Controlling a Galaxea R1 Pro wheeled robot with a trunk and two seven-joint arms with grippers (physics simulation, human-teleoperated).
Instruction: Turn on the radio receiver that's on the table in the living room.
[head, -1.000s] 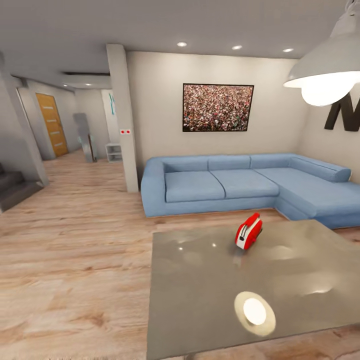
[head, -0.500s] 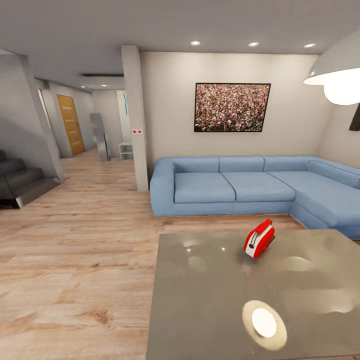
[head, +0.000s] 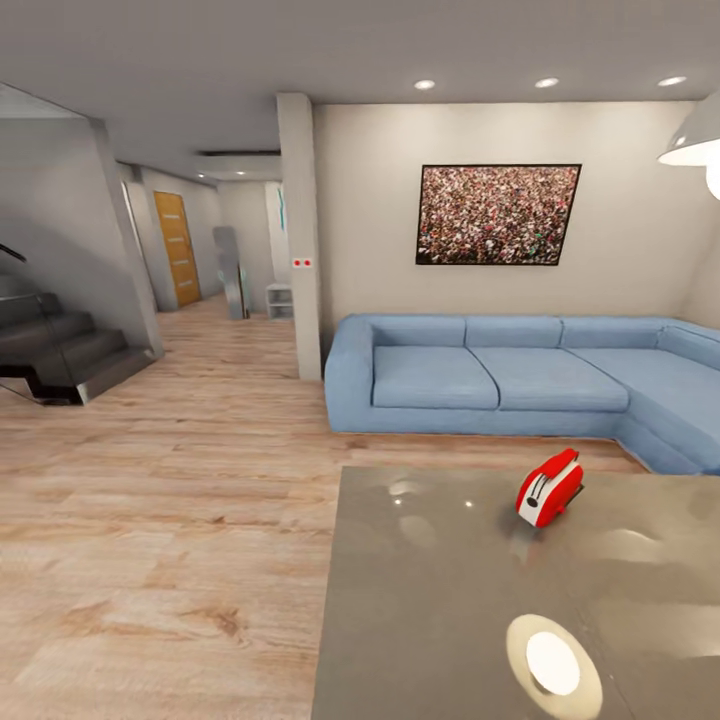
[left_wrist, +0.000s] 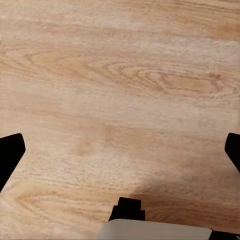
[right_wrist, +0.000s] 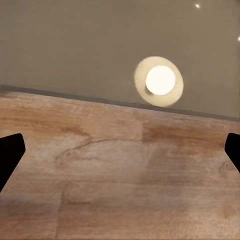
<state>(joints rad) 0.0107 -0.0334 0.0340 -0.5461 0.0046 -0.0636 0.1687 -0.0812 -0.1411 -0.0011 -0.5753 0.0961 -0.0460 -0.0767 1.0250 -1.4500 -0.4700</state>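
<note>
Head view: the radio receiver (head: 548, 488) stands tilted on the table (head: 430, 620), toward the far edge, at about 4 o'clock in the frame. Glossy grey top carries a round lamp reflection (head: 553, 664) at 5 o'clock. Blue sofa (head: 500, 385) sits beyond the table against the beige wall, with the framed crowd picture (head: 497, 215) above it at 1 o'clock. Stairs (head: 60, 350) at 9 o'clock; orange door (head: 176, 248) down the hallway at 10 o'clock.

Left wrist view: left gripper (left_wrist: 120, 150) hangs over the wood floor (left_wrist: 120, 90), fingers spread wide, released, nothing between them.

Right wrist view: right gripper (right_wrist: 120, 150) likewise released, over floor at the table's edge.
</note>
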